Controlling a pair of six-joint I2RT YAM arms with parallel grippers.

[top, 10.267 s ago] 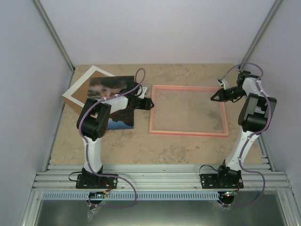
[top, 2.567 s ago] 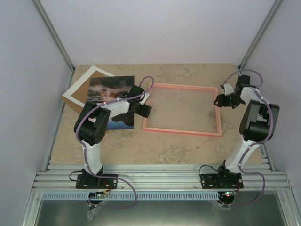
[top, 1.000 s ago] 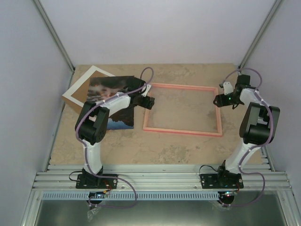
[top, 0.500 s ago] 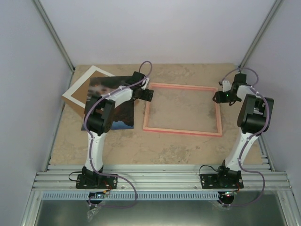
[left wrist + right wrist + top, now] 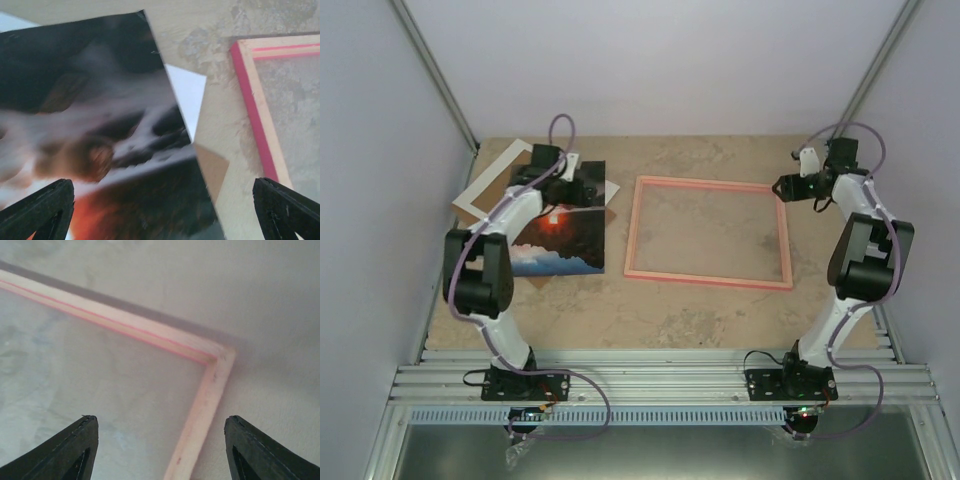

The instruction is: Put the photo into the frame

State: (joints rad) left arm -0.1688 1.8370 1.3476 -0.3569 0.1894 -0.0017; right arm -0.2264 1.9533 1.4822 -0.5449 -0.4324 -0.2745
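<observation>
Top external shows the photo (image 5: 560, 235) lying face up on a white mat (image 5: 480, 195) at the table's (image 5: 670, 320) 10 o'clock. It is near the pink frame (image 5: 708, 279), at the frame's 9 o'clock, and not inside it. The left pincer (image 5: 560, 180) hovers over the photo's far edge, jaws spread wide and empty. The right pincer (image 5: 786, 186) hangs above the frame's 1 o'clock corner, jaws apart, gripping nothing.
</observation>
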